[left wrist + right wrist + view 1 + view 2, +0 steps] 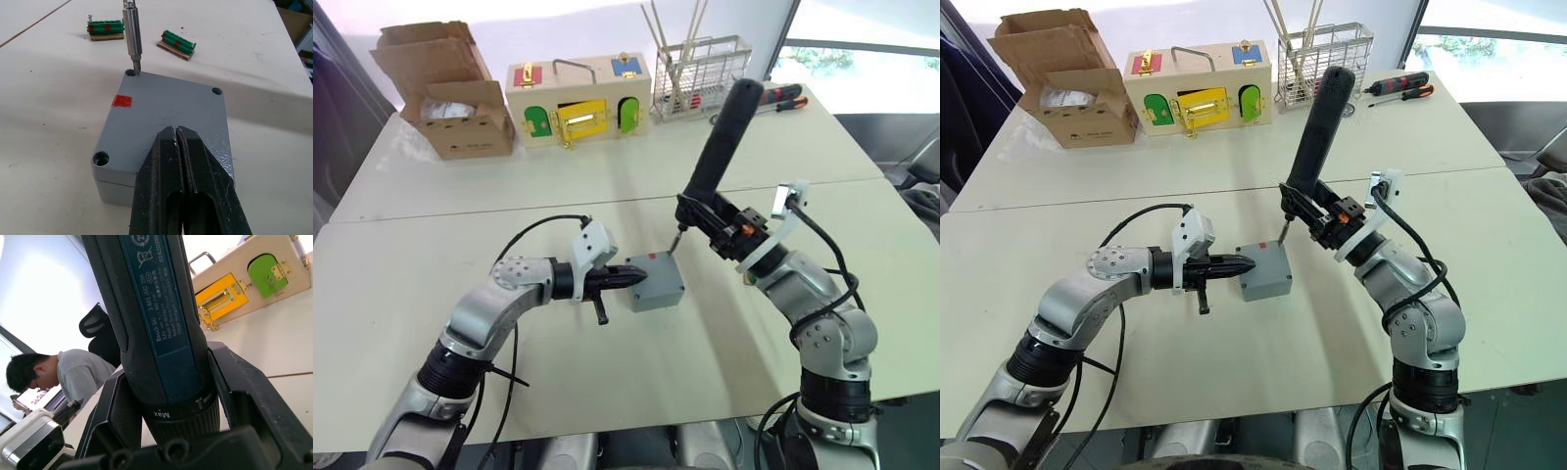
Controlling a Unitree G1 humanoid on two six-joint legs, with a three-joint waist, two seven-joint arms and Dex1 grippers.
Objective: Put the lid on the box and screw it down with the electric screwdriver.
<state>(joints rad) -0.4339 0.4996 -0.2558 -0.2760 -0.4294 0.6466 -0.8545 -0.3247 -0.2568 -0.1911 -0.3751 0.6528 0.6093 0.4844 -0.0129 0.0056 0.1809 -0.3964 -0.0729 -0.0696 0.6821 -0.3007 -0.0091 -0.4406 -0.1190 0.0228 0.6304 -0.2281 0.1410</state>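
Black fingers of the left gripper [178, 147], pressed together, bear down on the grey lid [166, 110] seated on the box [656, 282] mid-counter [607, 186]. Right gripper [705, 217] clamps the electric screwdriver [720, 137], tilted, its bit just beside the lid's far corner hole. Two green terminal blocks [177, 43] lie to the right of the box; a cardboard box [450, 93], wooden box [578, 103] and wire basket [700, 73] line the far edge.

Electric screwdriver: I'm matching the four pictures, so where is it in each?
Left eye: electric screwdriver right of centre, tilted.
Right eye: centre, tilted.
Left wrist: bit at the lid's corner hole.
Right wrist: body in right claw.
Shared landmark: the box under its bit.
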